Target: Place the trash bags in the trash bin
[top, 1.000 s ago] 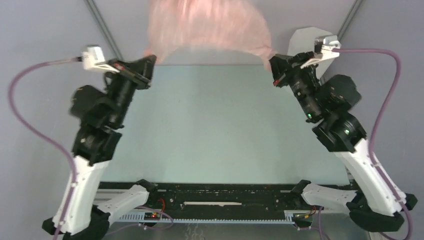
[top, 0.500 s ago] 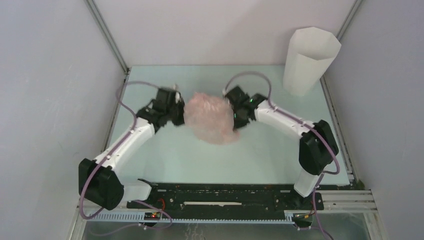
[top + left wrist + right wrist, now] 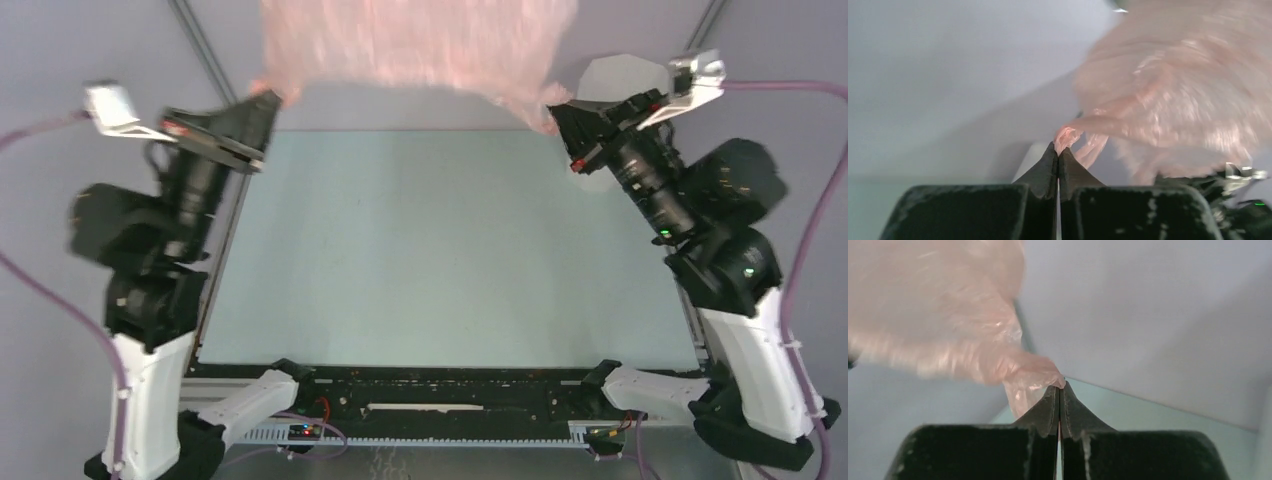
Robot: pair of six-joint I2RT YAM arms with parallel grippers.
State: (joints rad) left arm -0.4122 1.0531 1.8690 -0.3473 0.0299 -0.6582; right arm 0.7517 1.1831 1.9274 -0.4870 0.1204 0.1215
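1. Bag (image 3: 410,40) hung stretched betw. both grippers, above bench's (image 3: 430,250) far edge, blurred.
2. L gripper (image 3: 265,100): fingers pressed together, pinching bag's left corner.
3. R gripper (image 3: 556,112): likewise, pinching right corner.
4. Bin (image 3: 612,78) stood at far-right corner, behind R gripper.

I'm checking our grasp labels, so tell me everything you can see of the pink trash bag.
The trash bag is thin, translucent pale-pink plastic film, wrinkled and glossy, blurred in every view. It is held up in the air above the table, spread wide; only the two claws are seen touching it. The left claw is shut on one bunched corner, the right claw on the opposite one, and the film billows between them. Its upper part runs out of the top view.
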